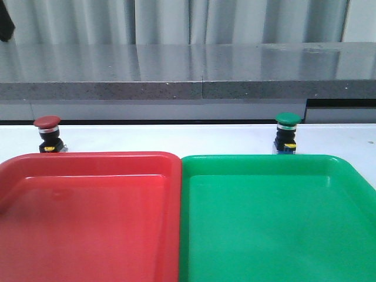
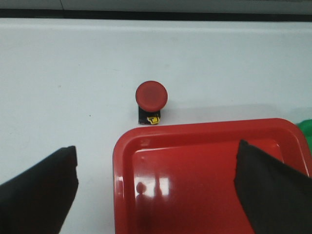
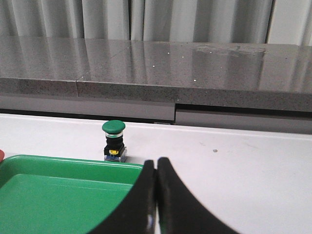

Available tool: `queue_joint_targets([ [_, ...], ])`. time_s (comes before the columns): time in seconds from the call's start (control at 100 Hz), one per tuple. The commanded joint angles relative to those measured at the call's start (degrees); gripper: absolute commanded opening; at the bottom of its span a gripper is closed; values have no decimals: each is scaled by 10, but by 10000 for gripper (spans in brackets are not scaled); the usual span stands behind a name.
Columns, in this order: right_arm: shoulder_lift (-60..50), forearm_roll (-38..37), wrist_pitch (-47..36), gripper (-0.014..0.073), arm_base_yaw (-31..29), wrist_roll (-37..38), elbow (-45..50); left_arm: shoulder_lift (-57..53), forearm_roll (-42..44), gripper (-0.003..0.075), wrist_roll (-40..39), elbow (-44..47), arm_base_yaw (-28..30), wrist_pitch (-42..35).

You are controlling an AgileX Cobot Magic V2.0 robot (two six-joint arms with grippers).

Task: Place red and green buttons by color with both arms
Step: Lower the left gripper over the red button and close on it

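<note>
The red button (image 1: 47, 123) stands upright on the white table just behind the red tray's (image 1: 88, 161) far rim, at the left. The green button (image 1: 288, 120) stands likewise behind the green tray (image 1: 264, 161), at the right. Only the tip of my left gripper shows in the front view. In the left wrist view my left gripper (image 2: 157, 151) is open above the red tray's (image 2: 124, 161) far corner, with the red button (image 2: 151, 95) beyond it and nothing between its fingers (image 2: 39, 195). My right gripper (image 3: 156, 163) is shut on nothing, over the green tray's (image 3: 58, 163) corner, short of the green button (image 3: 113, 127).
Both trays lie side by side, touching, and fill the near half of the table. A grey stone ledge (image 1: 188, 73) runs along the back of the table (image 1: 176, 138), with grey curtains behind it. The dark tip of my left gripper shows at the upper left corner.
</note>
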Motion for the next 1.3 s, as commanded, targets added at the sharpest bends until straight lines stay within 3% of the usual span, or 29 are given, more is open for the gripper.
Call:
queue_joint_targets([
  [0.0, -10, 0, -41, -67, -3, -2, -8, 39, 0, 620, -1, -49, -3, -32],
  [0.47, -10, 0, -41, -67, -3, -2, -8, 255, 12, 620, -1, -176, -3, -33],
  [1.03, -10, 0, -41, -67, -3, -2, -8, 314, 12, 617, -1, -182, -4, -31],
  [1.13, -10, 0, -41, -67, -3, -2, -8, 314, 12, 572, -1, -182, -4, -31],
  [1.29, -10, 0, -41, -67, -3, -2, -8, 314, 12, 404, -1, -182, -4, -31],
])
